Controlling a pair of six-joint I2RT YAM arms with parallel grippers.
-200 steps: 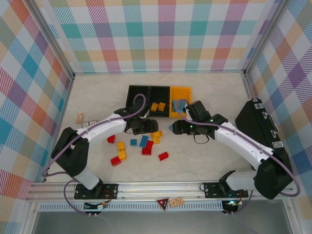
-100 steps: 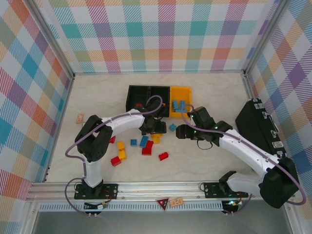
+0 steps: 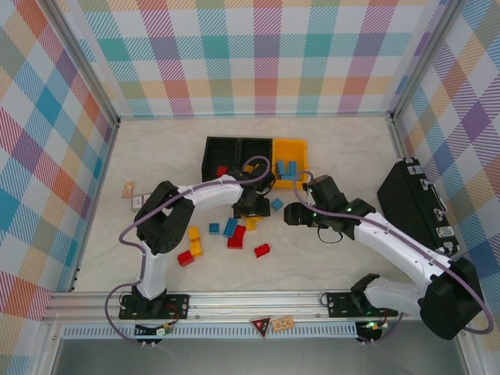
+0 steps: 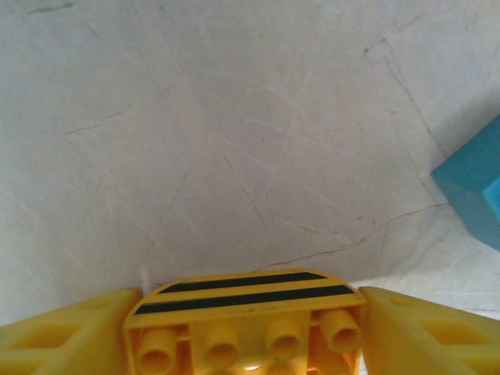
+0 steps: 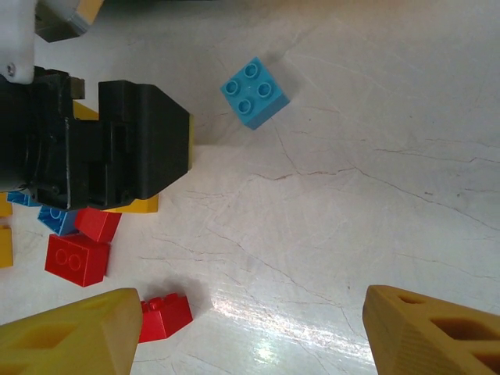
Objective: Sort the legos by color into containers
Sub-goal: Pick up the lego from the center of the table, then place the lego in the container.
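My left gripper (image 4: pixel 246 312) is closing on a yellow brick with two black stripes (image 4: pixel 242 291), low over the bare table. From above it (image 3: pixel 251 208) sits just in front of the containers, two black bins (image 3: pixel 221 148) and a yellow bin (image 3: pixel 299 150). My right gripper (image 5: pixel 250 328) is open and holds nothing. It (image 3: pixel 293 212) is right of a loose blue brick (image 5: pixel 255 91). That blue brick (image 4: pixel 476 183) also lies just right of the left fingers. Red bricks (image 5: pixel 76 259), blue and yellow ones lie scattered in front (image 3: pixel 236 238).
A large black case (image 3: pixel 410 199) stands at the right wall. Two small cards (image 3: pixel 128 188) lie at the left. Blue bricks (image 3: pixel 283 167) sit in the yellow bin and a red one (image 3: pixel 222 169) in the left black bin. Patterned walls enclose the table.
The left gripper has come down to the yellow brick in front of the bins. The right gripper has drawn back a little, leaving the blue brick on the table.
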